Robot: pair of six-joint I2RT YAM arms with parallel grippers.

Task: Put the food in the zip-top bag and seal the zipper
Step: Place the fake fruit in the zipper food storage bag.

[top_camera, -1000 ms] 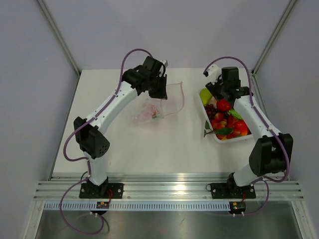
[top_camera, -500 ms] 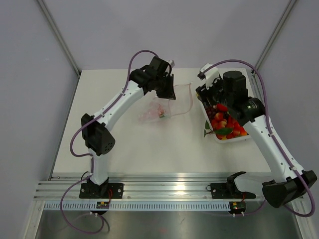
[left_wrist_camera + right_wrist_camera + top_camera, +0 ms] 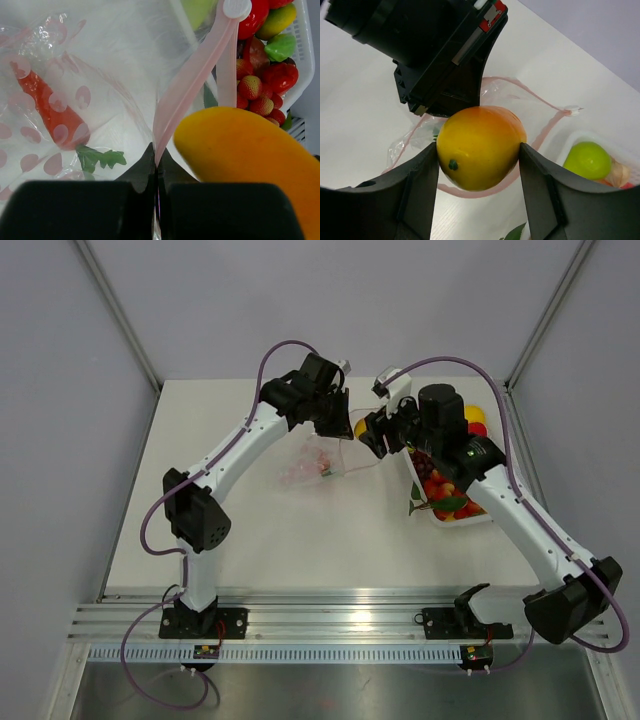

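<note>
Two sets of fingers are seen above the middle of the bench: the left fingers are pressed together on the pink zipper of the clear bag, and the right fingers are clamped on a yellow-orange mango just beside the bag's mouth. A carrot lies inside the bag. More food is held in a white tray near the right edge.

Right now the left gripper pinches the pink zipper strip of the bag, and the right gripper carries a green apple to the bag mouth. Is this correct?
One thing is wrong: the right gripper carries a yellow-orange mango, not a green apple, as the right wrist view shows. The left gripper does pinch the pink zipper strip of the bag.
</note>
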